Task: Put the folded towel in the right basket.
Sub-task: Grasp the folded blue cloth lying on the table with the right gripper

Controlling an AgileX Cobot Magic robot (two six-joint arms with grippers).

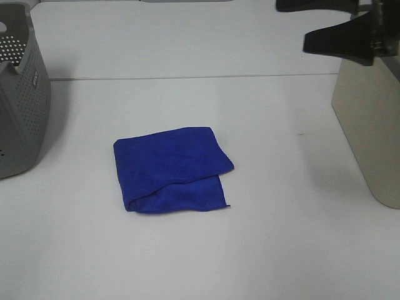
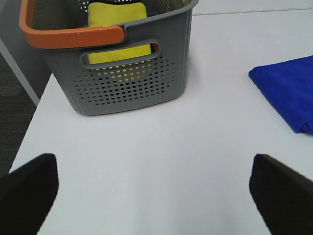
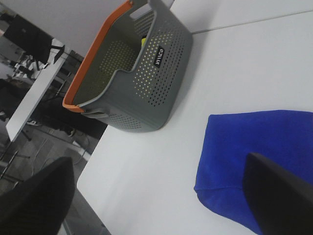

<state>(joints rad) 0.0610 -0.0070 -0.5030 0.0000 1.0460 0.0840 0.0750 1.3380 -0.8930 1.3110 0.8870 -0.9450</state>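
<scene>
The folded blue towel (image 1: pixel 170 167) lies flat on the white table (image 1: pixel 281 244), near the middle. It also shows in the left wrist view (image 2: pixel 288 90) and the right wrist view (image 3: pixel 259 147). The right basket (image 1: pixel 370 125) is beige and stands at the right edge, partly cut off. My right gripper (image 1: pixel 312 24) hangs open and empty high above the table's far right, beside the beige basket's top; its wrist view shows it (image 3: pixel 161 196) with jaws wide apart. My left gripper (image 2: pixel 156 196) is open and empty, high over the table's left side, apart from the towel.
A grey perforated basket (image 1: pixel 22 106) with an orange handle (image 2: pixel 73 35) stands at the left edge and holds a yellow cloth (image 2: pixel 117 14). It also shows in the right wrist view (image 3: pixel 132 73). A seam crosses the table behind the towel.
</scene>
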